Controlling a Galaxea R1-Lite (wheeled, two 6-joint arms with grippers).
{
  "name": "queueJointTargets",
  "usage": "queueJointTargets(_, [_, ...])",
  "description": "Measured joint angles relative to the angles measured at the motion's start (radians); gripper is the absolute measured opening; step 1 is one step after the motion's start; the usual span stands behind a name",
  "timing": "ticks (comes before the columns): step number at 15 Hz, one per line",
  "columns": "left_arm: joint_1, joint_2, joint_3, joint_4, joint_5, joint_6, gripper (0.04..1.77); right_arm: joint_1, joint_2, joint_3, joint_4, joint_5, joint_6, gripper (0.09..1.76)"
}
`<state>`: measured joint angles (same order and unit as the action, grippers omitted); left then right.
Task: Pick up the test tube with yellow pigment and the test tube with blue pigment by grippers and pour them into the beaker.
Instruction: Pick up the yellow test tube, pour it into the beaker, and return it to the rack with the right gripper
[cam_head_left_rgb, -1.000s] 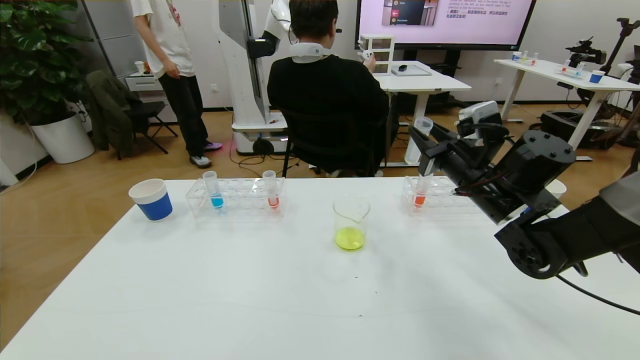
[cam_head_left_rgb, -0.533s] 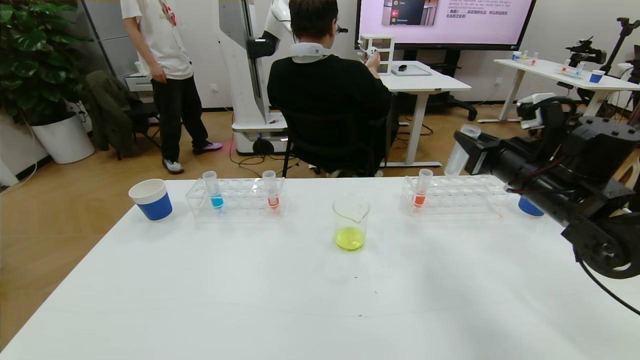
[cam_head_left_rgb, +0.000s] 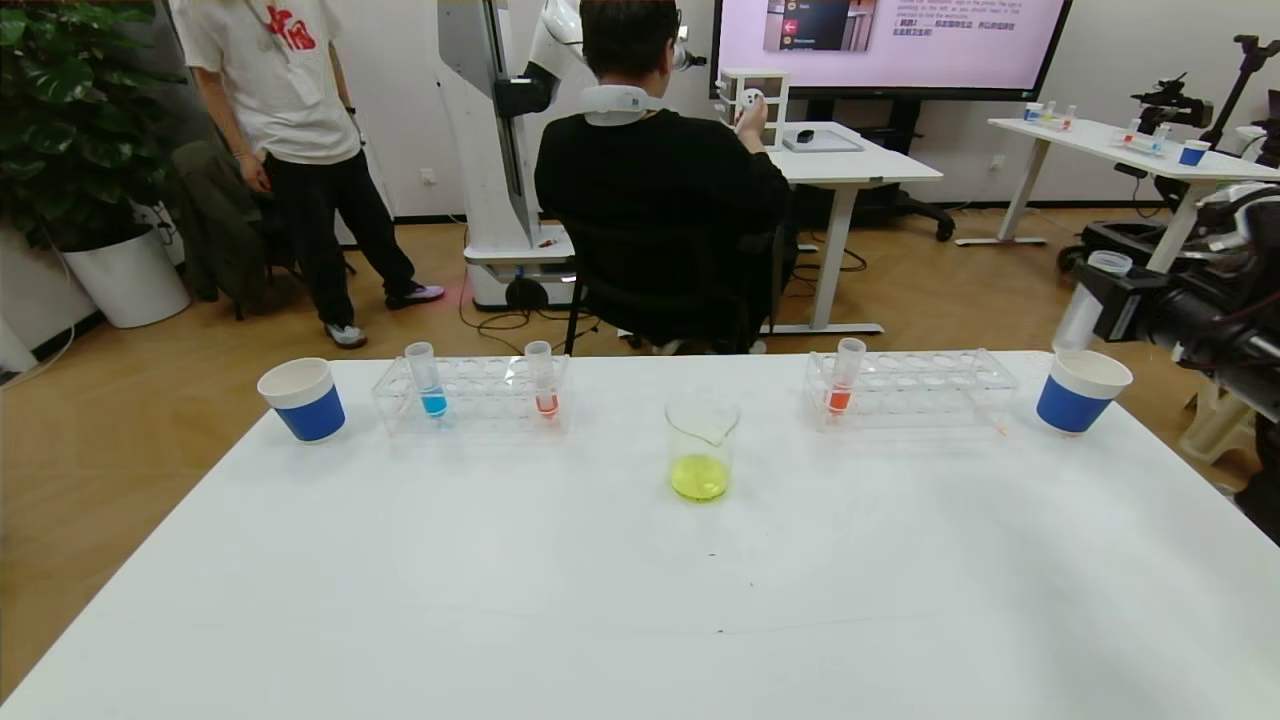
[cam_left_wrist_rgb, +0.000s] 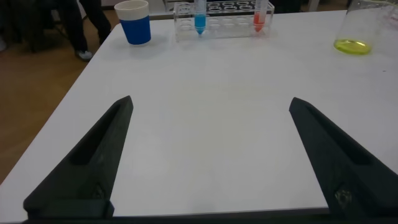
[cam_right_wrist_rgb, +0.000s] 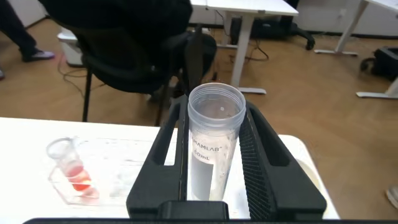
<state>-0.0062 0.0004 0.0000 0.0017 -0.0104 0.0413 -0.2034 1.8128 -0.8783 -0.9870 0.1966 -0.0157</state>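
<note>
My right pincer (cam_right_wrist_rgb: 214, 165) grips the emptied test tube with yellow pigment (cam_right_wrist_rgb: 213, 146), upright, just above the blue paper cup (cam_head_left_rgb: 1083, 392) at the table's (cam_head_left_rgb: 600, 600) 2 o'clock corner. Its yellow liquid already lies in the beaker (cam_head_left_rgb: 702, 446) at centre. As I judge it, the step in hand is discarding this tube: I should centre it over the cup's mouth, lower until its round bottom is inside the rim, then part the fingers slowly so it drops straight without tipping the light cup. The test tube with blue pigment (cam_head_left_rgb: 428, 379) waits in the rack (cam_head_left_rgb: 470, 395) at 11 o'clock, beside an orange-red tube (cam_head_left_rgb: 543, 379). My left pincer (cam_left_wrist_rgb: 208, 155) hovers wide apart, low over the near table, well short of that rack.
</note>
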Motion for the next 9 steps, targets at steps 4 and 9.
queueJointTargets(4, [0.0,0.0,0.0,0.0,0.0,0.0,1.75,-0.149,0.065,-0.123,0.095,0.027,-0.002,0.52])
queueJointTargets(9, [0.0,0.0,0.0,0.0,0.0,0.0,1.75,-0.191,0.2,-0.257,0.098,0.018,-0.001,0.52])
